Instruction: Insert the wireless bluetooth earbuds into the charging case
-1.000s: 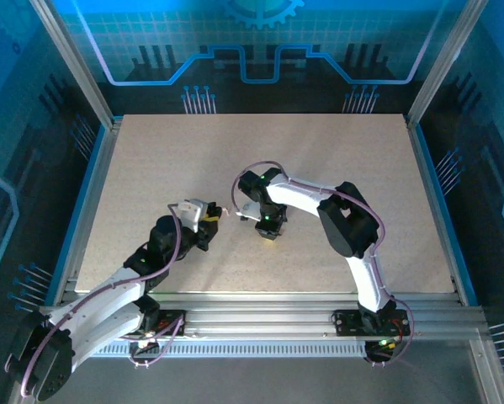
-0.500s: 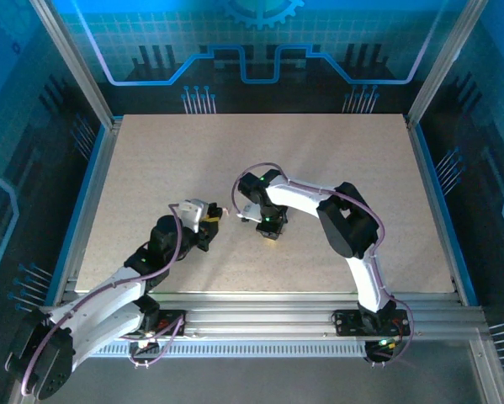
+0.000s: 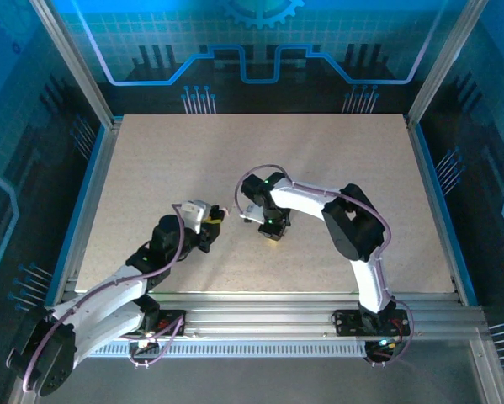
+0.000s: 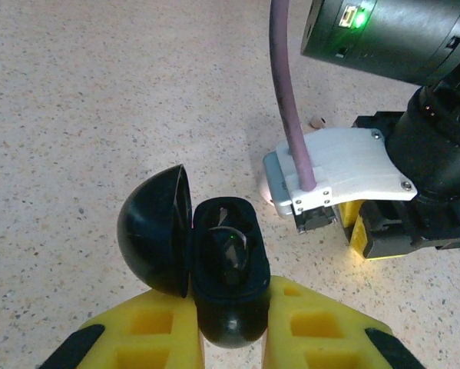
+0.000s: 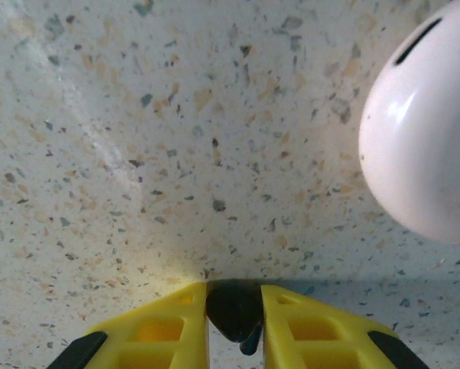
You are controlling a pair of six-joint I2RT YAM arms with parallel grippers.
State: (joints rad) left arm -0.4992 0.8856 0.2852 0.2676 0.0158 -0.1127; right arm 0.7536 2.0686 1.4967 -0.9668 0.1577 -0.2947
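The charging case (image 4: 226,269) here is black, not pale: a rounded clamshell with its lid (image 4: 154,231) swung open to the left. A dark earbud with a tiny green light sits inside it. My left gripper (image 4: 228,311) is shut on the case's lower body between yellow fingers (image 4: 149,330), and stands left of table centre (image 3: 211,220). My right gripper (image 5: 235,304) is shut on a small black earbud (image 5: 232,306) and points down close to the tabletop. It hangs just right of the left gripper (image 3: 271,234).
A pale, glossy round puck (image 5: 421,138) with a dark slot lies on the speckled table beside the right gripper. It partly shows under the right wrist (image 4: 268,184). A tiny pale pink bit (image 4: 316,121) lies just beyond. The tabletop (image 3: 336,160) is bare further back.
The right arm has shifted slightly right and toward the near edge, its gripper still low over the table. The left arm and the case have barely moved.
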